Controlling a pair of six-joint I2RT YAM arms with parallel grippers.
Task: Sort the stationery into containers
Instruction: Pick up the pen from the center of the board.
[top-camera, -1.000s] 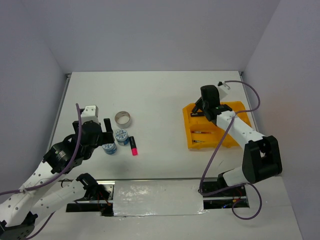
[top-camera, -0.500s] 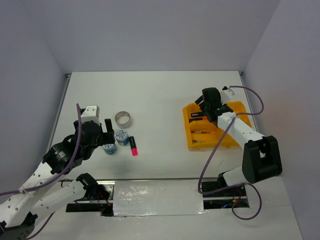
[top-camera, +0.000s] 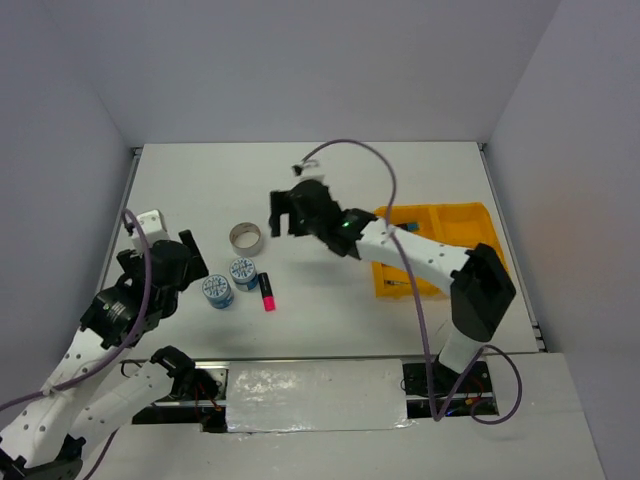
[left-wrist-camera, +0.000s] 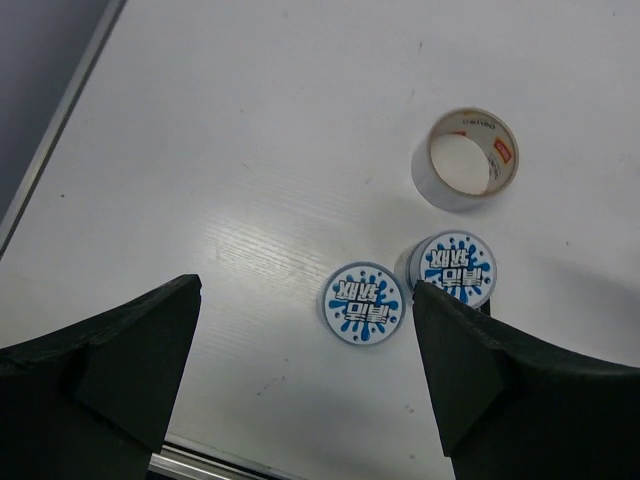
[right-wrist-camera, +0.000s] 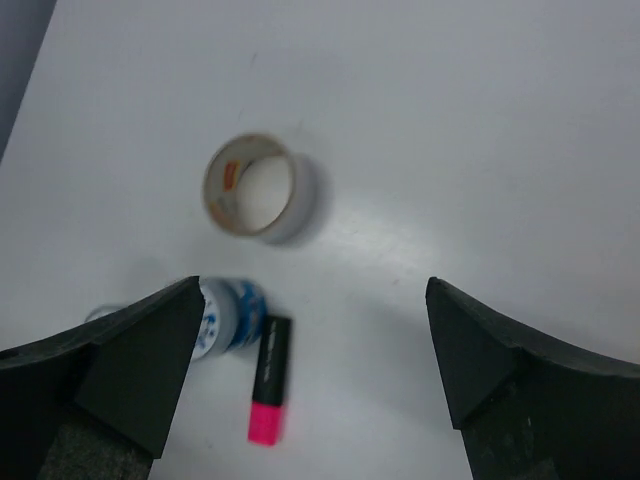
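Right gripper (right-wrist-camera: 310, 300) first: its fingers (right-wrist-camera: 110, 370) are spread wide with nothing in them, hanging over the white table (right-wrist-camera: 450, 120). Looking out between them, the grey tape ring (right-wrist-camera: 258, 187) lies flat a bit ahead, nearer the left finger than the right. Tucked right by the left fingertip is a blue-white round tub (right-wrist-camera: 228, 315) (the finger hides part of it). Just beside that tub, on the side toward the right finger, lies the pink-capped highlighter (right-wrist-camera: 270, 392), with its black body pointing away from the wrist and its pink cap toward it. None of these touch the fingers as far as I can tell.

Left gripper (left-wrist-camera: 305, 330): same deal, fingers (left-wrist-camera: 500, 390) fully released and empty. One tub (left-wrist-camera: 363, 303) sits between them, a little toward the right finger, lid up with blue splash lettering. The second tub (left-wrist-camera: 455, 268) is just off the right fingertip and right next to the first. I can't tell whether the two touch. The tape ring (left-wrist-camera: 465, 157) is farther out past the right finger, apart from both tubs.

From overhead, the right gripper (top-camera: 282, 218) is stretched way across, just beside the tape ring (top-camera: 246, 237), and the left gripper (top-camera: 196, 262) is near the tubs. The yellow-orange divided tray (top-camera: 470, 212) is well behind the right fingers, back along that arm, which crosses over it. What's in its compartments is too small to name.
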